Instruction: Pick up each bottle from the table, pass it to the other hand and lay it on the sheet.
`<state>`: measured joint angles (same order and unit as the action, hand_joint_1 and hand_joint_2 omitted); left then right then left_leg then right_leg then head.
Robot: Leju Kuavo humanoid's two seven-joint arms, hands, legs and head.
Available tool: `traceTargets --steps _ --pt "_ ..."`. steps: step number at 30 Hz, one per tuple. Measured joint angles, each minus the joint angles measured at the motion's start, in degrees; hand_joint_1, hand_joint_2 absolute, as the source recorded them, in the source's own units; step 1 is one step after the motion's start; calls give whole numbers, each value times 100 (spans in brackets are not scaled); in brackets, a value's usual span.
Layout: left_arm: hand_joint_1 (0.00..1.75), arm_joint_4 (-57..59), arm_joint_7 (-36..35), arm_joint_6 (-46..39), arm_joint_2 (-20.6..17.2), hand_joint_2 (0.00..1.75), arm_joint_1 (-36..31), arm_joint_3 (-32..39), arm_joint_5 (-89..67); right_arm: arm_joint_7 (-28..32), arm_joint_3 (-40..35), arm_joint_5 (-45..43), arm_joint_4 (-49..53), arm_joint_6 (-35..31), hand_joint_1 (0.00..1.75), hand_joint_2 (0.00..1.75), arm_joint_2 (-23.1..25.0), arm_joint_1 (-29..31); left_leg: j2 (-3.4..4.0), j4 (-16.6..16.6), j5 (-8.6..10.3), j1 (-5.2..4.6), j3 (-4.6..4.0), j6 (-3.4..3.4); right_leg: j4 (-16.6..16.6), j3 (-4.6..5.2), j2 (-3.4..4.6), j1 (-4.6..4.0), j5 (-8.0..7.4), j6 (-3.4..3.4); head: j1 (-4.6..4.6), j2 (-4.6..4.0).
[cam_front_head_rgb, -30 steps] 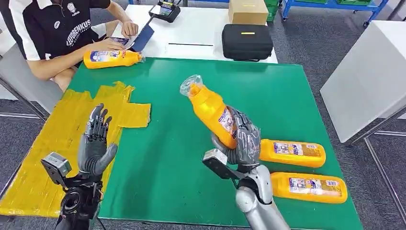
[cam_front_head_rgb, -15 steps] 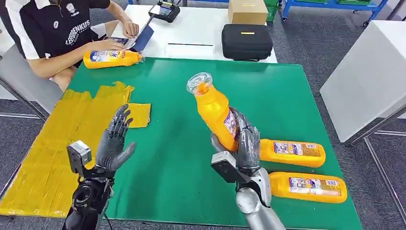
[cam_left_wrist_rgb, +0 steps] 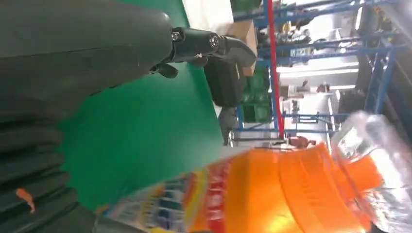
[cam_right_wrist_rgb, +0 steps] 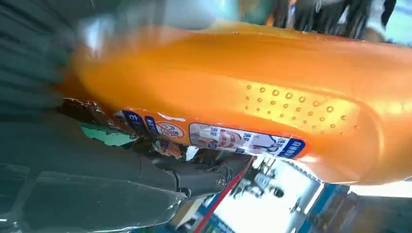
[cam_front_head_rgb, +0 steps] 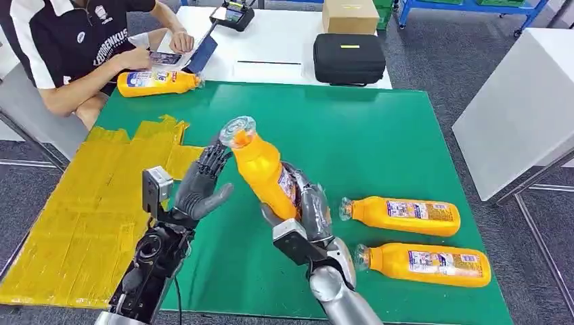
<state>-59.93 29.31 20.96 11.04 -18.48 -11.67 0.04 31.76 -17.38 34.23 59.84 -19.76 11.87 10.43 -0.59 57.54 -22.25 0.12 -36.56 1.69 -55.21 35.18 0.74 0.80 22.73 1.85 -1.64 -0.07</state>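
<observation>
The orange bottle [cam_front_head_rgb: 262, 172] is held in the air above the green surface [cam_front_head_rgb: 379, 142], between the two arms, gripped low on its labelled body by the right hand [cam_front_head_rgb: 303, 211]. Its long axis stands close to upright but tilts, base down in the right hand's grasp and wrapped cap up and leaning toward the robot's left and away from it. The left hand [cam_front_head_rgb: 203, 184] is open, fingers spread and raised just beside the bottle's neck and shoulder; whether its fingertips already touch cannot be told. The step in hand looks like the pass itself. To do it well, the left hand should probably close around the bare upper body above the right hand's grip, taking a firm hold before the right hand lets go, since the smooth plastic and the clear wrap at the cap could slip. From there the yellow sheet [cam_front_head_rgb: 74, 210] lies near on the left, where the bottle must end lying flat. Two more bottles [cam_front_head_rgb: 406, 215] lie on the surface to the right.
</observation>
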Motion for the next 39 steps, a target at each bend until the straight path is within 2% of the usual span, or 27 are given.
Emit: traceTargets --steps 9,25,36,37,38,39 --pt "0 459 48 13 85 175 -249 -207 83 -87 -275 46 -402 2 175 175 142 201 0 0 0 0 -1 0 0 1 0 1 0 0 2 0" --pt "0 596 50 -61 142 175 -292 -503 13 -260 -498 278 -662 -90 175 175 208 307 0 0 1 0 -2 1 0 0 0 0 0 0 2 0" --pt "2 608 44 -258 142 175 -243 -494 68 -645 -627 986 -994 -444 175 175 249 515 0 0 1 0 -1 1 0 1 0 0 0 0 2 0" --pt "96 607 46 -275 142 175 -235 -489 76 -647 -629 994 -1021 -446 175 175 256 528 0 0 1 0 -1 1 0 1 0 0 0 0 2 0" --pt "173 607 46 -284 142 175 -229 -487 87 -649 -631 999 -1049 -450 175 175 262 538 0 0 1 0 -1 1 0 1 0 0 0 -1 2 0" --pt "175 607 46 -286 142 175 -220 -483 92 -649 -634 999 -1067 -450 175 175 271 547 0 0 1 0 -2 1 0 1 0 0 0 -1 2 0"
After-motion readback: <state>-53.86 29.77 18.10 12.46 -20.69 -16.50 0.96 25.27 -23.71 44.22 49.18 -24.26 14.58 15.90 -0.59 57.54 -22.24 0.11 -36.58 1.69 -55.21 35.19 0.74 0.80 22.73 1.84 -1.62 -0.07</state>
